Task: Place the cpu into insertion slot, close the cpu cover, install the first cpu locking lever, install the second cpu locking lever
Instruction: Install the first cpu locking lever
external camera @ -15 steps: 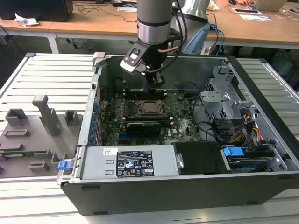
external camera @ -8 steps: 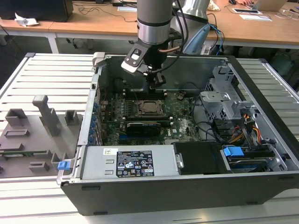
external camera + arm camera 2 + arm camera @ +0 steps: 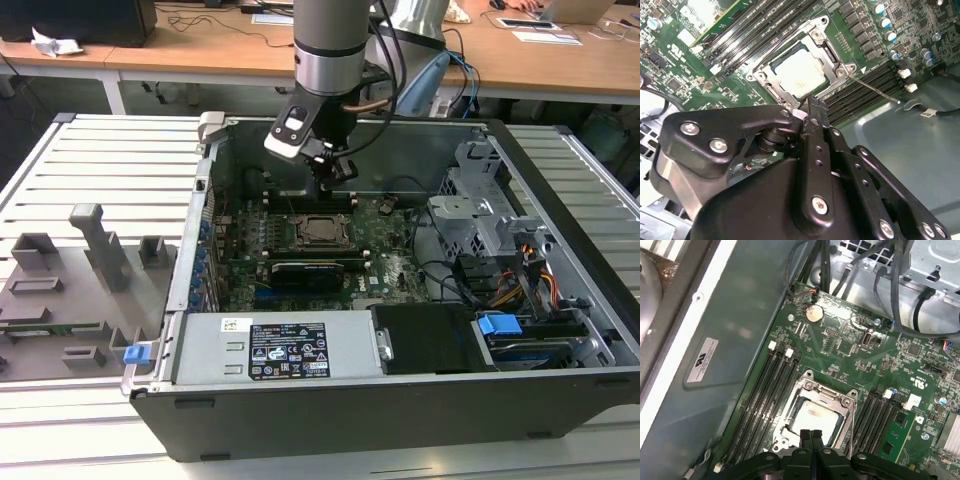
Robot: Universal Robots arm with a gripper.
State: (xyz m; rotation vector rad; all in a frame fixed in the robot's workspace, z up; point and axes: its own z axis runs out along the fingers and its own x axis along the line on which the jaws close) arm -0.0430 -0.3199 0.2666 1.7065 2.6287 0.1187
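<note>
The cpu [image 3: 797, 72] lies flat in the insertion slot [image 3: 758, 76] on the green board, its pale metal top showing through the window of the cpu cover [image 3: 829, 50], which is down over it. A thin wire locking lever [image 3: 875, 89] sticks out sideways from one corner of the socket. My gripper [image 3: 814, 103] hovers just beside the socket's edge, fingers pressed together with nothing between them. In the first wrist view the shut gripper [image 3: 811, 434] overlaps the near edge of the cpu [image 3: 812, 412]. In the exterior view the gripper [image 3: 333, 183] hangs just behind the socket [image 3: 322, 230].
Black memory slots [image 3: 765, 390] flank the socket on both sides. A black graphics card [image 3: 305, 270] lies in front of it, then the power supply [image 3: 285, 350]. A drive cage [image 3: 480, 210] and cables fill the exterior view's right. A grey fixture plate [image 3: 70, 290] sits outside the case.
</note>
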